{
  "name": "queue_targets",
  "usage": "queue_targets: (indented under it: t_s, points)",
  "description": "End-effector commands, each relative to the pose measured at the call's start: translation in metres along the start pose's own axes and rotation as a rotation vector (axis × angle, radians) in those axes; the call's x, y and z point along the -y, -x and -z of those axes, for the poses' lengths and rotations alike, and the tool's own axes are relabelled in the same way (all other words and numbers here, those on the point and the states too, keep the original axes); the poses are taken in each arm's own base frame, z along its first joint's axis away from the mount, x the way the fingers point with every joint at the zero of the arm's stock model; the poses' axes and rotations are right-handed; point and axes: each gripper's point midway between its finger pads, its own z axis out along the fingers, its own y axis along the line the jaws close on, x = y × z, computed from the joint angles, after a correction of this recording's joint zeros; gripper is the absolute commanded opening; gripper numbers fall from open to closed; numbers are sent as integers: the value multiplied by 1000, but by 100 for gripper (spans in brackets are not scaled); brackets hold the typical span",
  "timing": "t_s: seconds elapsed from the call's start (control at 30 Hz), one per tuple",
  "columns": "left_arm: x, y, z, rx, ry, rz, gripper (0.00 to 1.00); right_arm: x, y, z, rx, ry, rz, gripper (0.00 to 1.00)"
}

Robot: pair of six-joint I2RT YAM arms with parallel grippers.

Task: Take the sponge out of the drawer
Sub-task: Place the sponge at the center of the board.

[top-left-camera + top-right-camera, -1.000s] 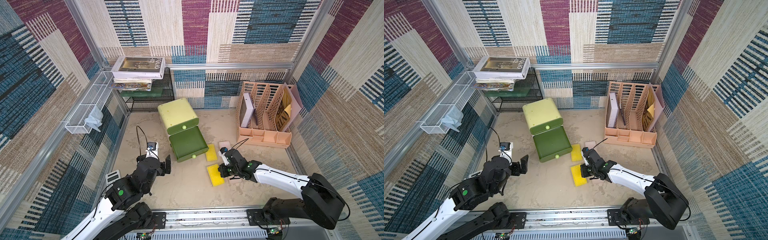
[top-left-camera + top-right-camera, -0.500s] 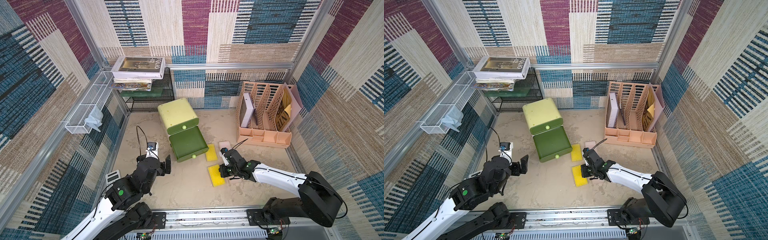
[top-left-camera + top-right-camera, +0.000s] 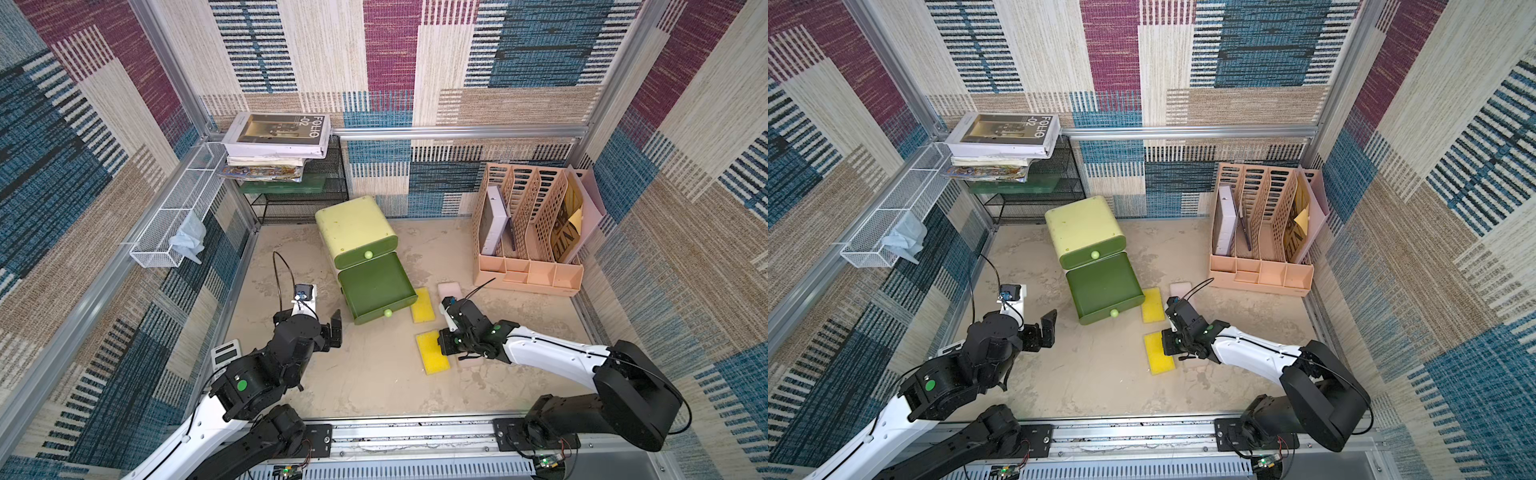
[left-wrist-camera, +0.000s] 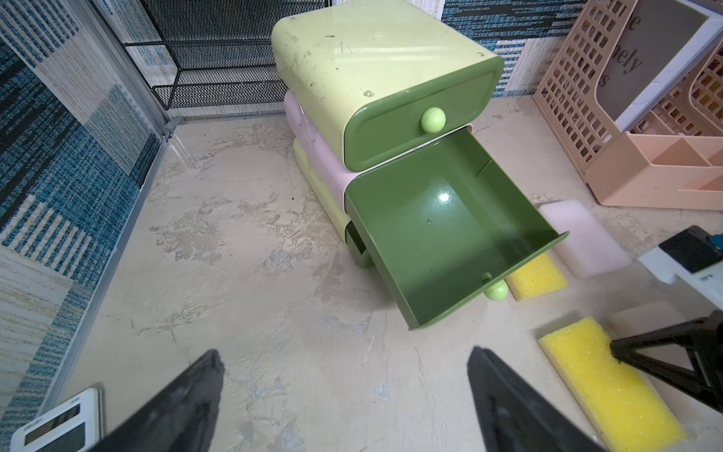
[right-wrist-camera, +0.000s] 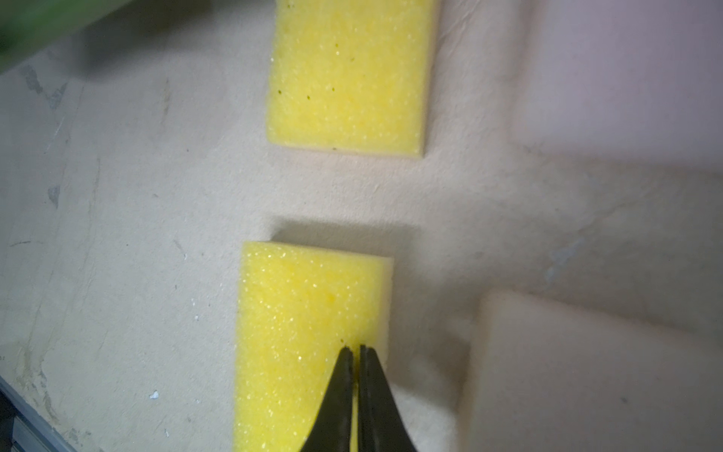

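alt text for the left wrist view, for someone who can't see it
An empty dark green plastic drawer stands pulled out of a pale green drawer cabinet on a beige table. Beside it, the right gripper pinches the edge of a yellow foam sponge; the left gripper hangs open facing the drawer.

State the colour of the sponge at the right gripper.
Yellow sponge, clearest in the right wrist view.
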Motion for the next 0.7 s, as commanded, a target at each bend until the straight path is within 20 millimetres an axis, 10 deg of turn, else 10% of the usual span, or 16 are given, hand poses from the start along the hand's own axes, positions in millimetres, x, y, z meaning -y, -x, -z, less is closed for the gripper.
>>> queue_targets:
  t_s: [0.0, 0.67]
  points:
    - [0, 1, 0, 6, -1, 0, 100, 1, -2, -1, -8, -3, -25, 9]
    - [1, 2, 0, 7, -6, 1, 100, -2, -3, -1, -8, 32, -73, 22]
